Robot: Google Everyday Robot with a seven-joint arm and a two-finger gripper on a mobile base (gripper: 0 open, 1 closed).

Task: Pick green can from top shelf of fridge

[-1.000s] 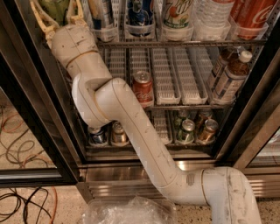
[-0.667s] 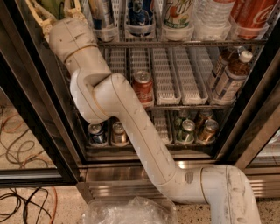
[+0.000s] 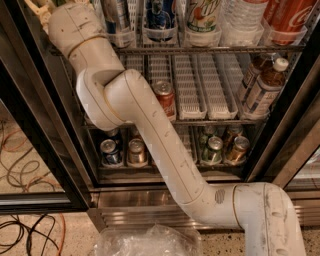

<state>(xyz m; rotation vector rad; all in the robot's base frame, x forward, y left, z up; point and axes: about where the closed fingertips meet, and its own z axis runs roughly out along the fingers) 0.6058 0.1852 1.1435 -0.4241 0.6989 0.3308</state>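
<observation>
My gripper (image 3: 40, 7) is at the very top left corner, at the left end of the top shelf (image 3: 210, 49) of the fridge (image 3: 135, 200), and is mostly cut off by the picture's edge. The green can is out of view above that edge. My white arm (image 3: 150, 135) reaches from the bottom right up across the open fridge front. On the top shelf, white lane trays hold a blue can (image 3: 160, 15), a white-and-green can (image 3: 202, 17), a clear bottle (image 3: 242, 20) and a red cola can (image 3: 290, 17).
A red can (image 3: 165, 100) and two tea bottles (image 3: 260, 87) stand on the middle rack. Several cans (image 3: 215, 150) sit on the lowest rack. The black door frame (image 3: 30, 125) is on the left. Cables (image 3: 25, 230) and a clear plastic bag (image 3: 145, 242) lie on the floor.
My wrist and gripper have moved up, and the green can that showed between the fingers has passed out of the top of the picture with them. The shelves have not shifted.
</observation>
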